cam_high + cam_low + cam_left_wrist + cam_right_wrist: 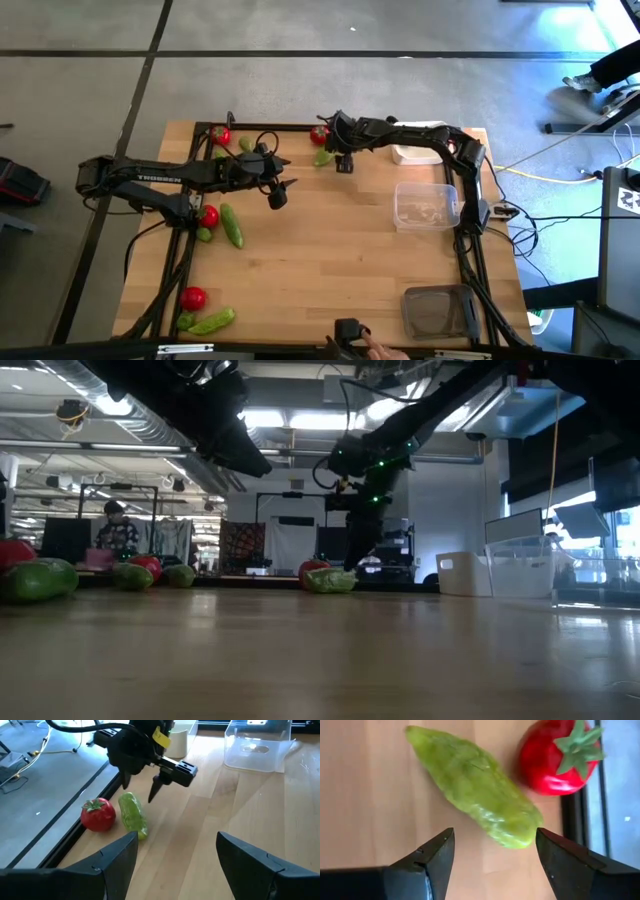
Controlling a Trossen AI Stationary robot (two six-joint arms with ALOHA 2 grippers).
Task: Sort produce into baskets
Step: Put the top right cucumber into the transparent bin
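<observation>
Two fingers of the right gripper (492, 852) stand apart and empty just above a green pod (472, 785), which lies slantwise on the table (330, 250) ahead of the gap between them, a red tomato (555, 760) just beside its far end. Over mid-table the left gripper (175, 857) waits, jaws spread, holding nothing.

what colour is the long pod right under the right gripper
Light green: the elongated glossy pod lies beside a round red tomato. Right wrist view shows it best.
</observation>
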